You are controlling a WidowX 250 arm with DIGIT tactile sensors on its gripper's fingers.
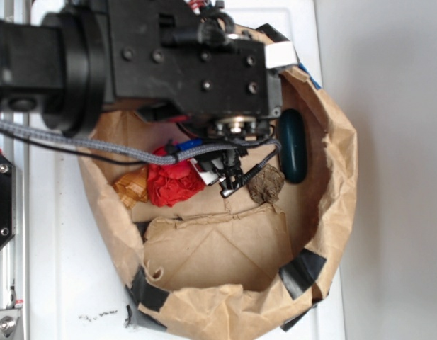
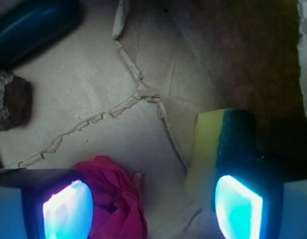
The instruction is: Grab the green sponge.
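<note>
The green sponge (image 2: 211, 149), dark green top over yellow foam, lies on the brown paper floor at the right of the wrist view. My gripper (image 2: 153, 209) is open above it. The right finger (image 2: 239, 206) overlaps the sponge's green side, so the yellow foam sits just inside that finger. A crumpled red cloth (image 2: 121, 196) lies next to the left finger (image 2: 67, 211), partly in the gap. In the exterior view my gripper (image 1: 229, 178) hangs low inside the paper bag, and the arm hides the sponge.
The torn brown paper bag (image 1: 340, 177) walls in everything. A smooth dark green capsule (image 1: 292, 145) lies against the right wall, with a brown rough lump (image 1: 265, 185) beside it. The red cloth (image 1: 173, 181) and an orange item (image 1: 132, 185) lie to the left.
</note>
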